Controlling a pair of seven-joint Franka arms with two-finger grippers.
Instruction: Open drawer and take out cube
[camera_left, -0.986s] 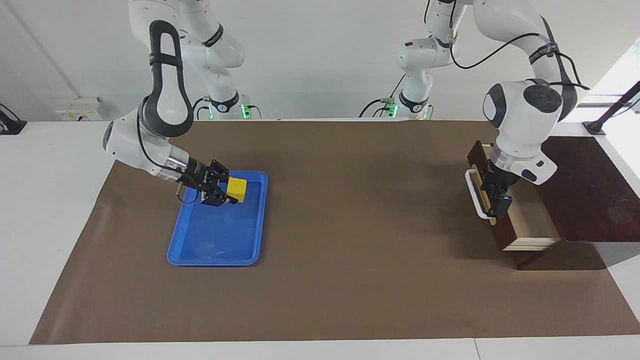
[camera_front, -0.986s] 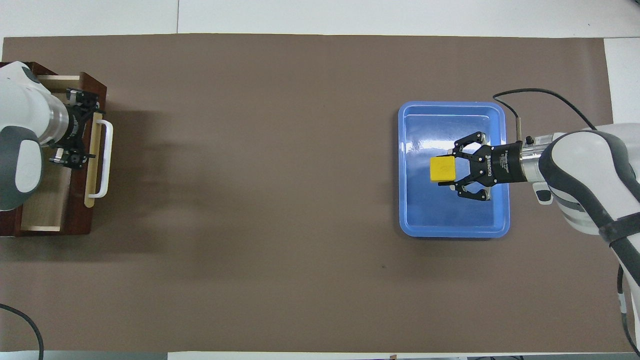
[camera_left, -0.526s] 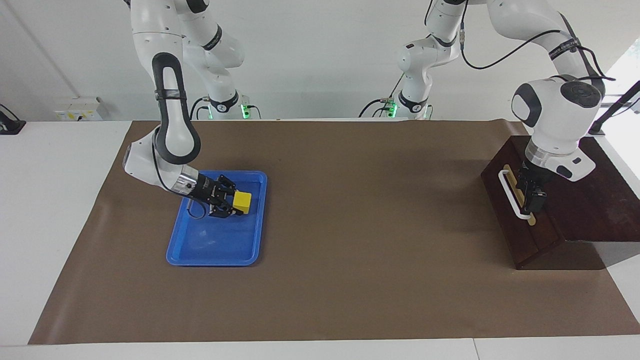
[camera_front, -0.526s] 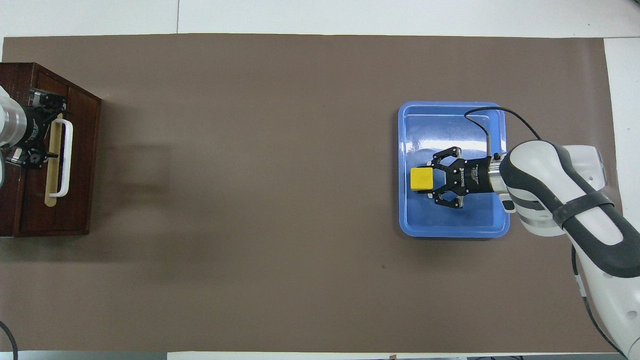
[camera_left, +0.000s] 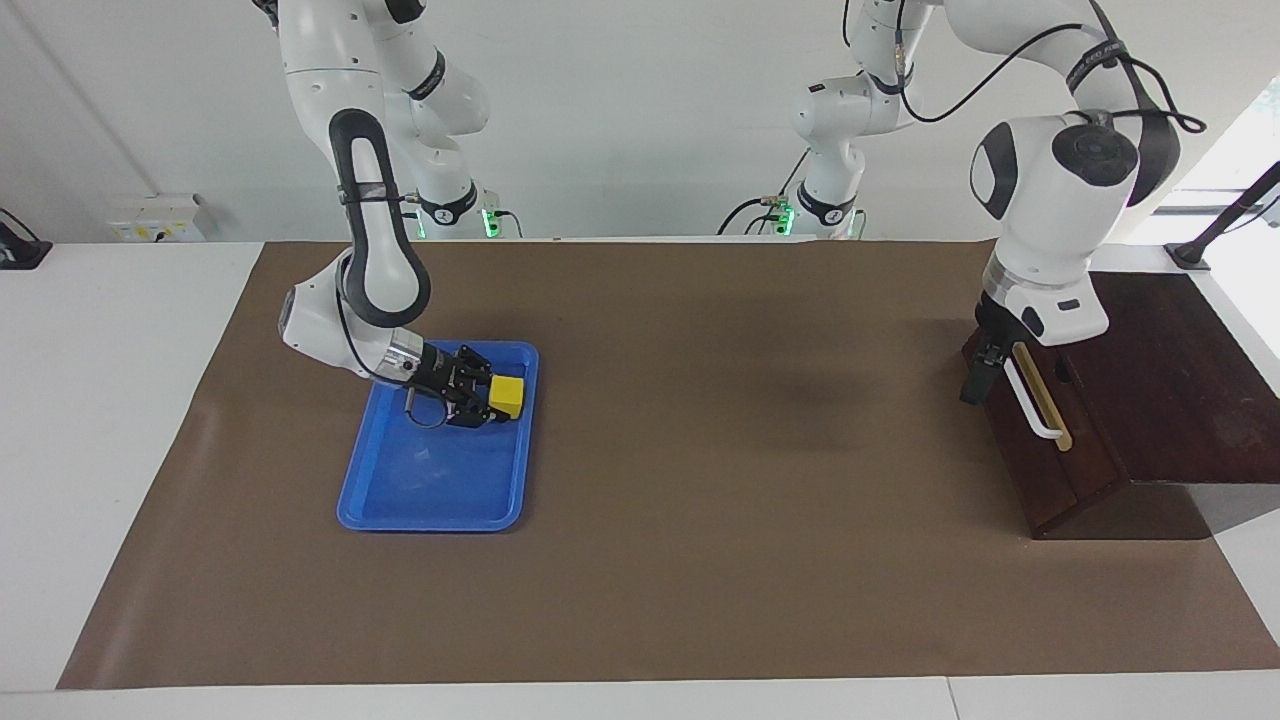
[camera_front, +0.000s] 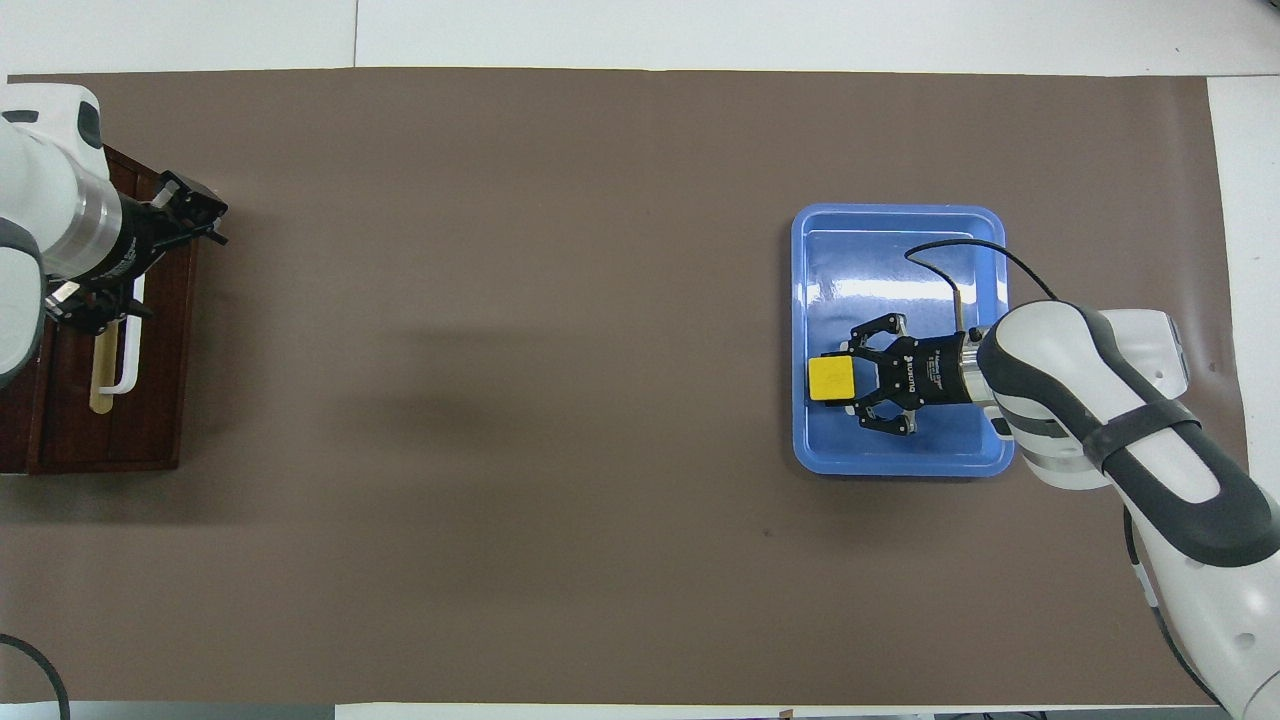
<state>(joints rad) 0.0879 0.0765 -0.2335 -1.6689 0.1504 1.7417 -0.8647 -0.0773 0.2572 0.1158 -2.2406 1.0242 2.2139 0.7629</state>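
1. A brown mat (camera_left: 700, 560) is spread over a white table (camera_left: 110, 400). A white wall (camera_left: 640, 110) is seen at the robots' end.
2. One blue tray (camera_left: 380, 505) is laid on the mat toward the right arm's end of the table.
3. One yellow cube (camera_left: 507, 396) is held over the tray, close to the tray's edge. It is gripped by the closed fingers of the right gripper (camera_left: 492, 398).
4. One dark wooden box (camera_left: 1170, 400) is set at the left arm's end of the table. Its drawer (camera_left: 1030, 440) is shut, so nothing inside it can be seen.
5. One white handle (camera_left: 1032, 404) is fixed to the drawer front.
6. The left gripper (camera_left: 978, 372) is held just beside the drawer front, near the handle's end farther from the robots. Its fingers are open.
7. Two arms are counted.
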